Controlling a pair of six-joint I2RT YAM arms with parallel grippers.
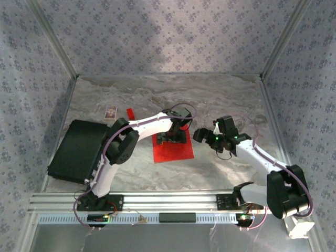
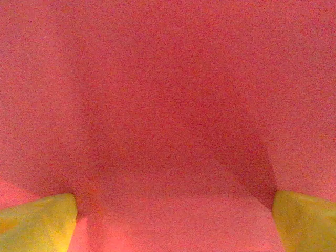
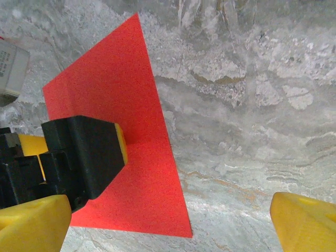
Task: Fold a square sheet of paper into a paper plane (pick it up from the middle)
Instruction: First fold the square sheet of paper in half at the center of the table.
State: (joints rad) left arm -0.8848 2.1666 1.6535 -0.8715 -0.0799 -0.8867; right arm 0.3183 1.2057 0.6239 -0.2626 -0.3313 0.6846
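Your square sheet of paper [image 1: 181,152] lies flat, uncreased, mid-table [image 1: 231,100]. Left gripper [image 1: 173,137] down on its middle, jaws spread wide, nothing pinched. Right gripper [image 3: 168,226] hovers near sheet's right side, jaws wide, empty. Judgement: pickup not yet made; every fold left for you.

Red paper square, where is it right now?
The red paper square lies flat on the marble table, near the middle of the top view. It is directly under the left gripper, whose jaws stand open.
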